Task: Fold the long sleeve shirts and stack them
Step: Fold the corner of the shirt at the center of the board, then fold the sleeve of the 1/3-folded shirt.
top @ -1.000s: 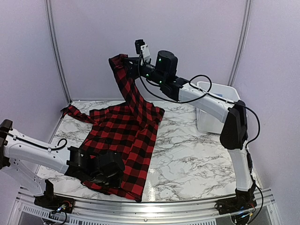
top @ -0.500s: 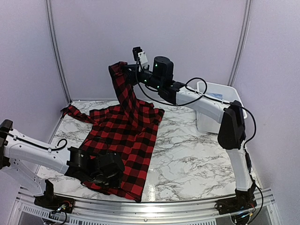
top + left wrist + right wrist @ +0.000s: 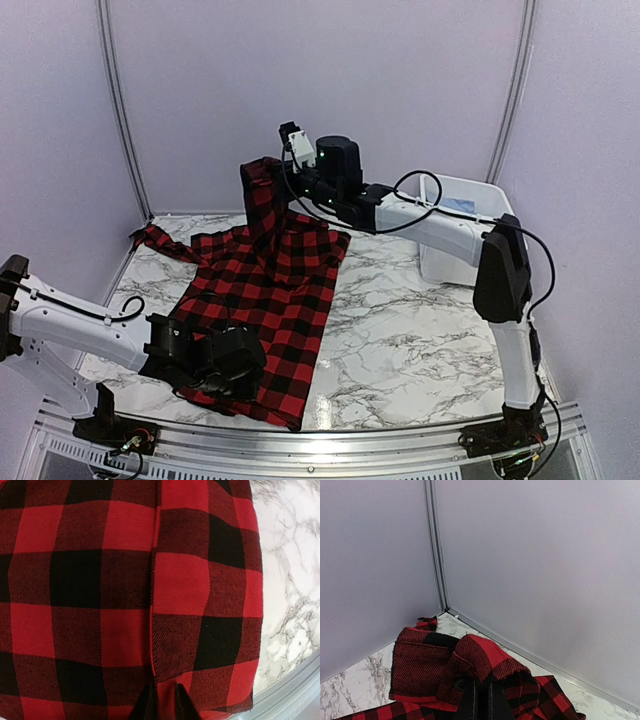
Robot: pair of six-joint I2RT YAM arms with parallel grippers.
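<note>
right hand [image 3: 481, 695] pinching flannel shirt [image 3: 270, 290] sleeve aloft, left hand [image 3: 165, 705] on hem, grip unclear

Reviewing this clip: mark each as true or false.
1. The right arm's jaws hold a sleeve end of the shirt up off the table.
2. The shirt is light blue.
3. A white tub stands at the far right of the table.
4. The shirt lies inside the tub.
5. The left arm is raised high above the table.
1. True: the jaws of the right arm are shut on a sleeve end of the shirt, held above the table.
2. False: it is red-and-black check.
3. True: the tub stands there, behind the right arm.
4. False: it is spread on the table, left of the tub.
5. False: the left arm is low, at the shirt's near edge.
</note>
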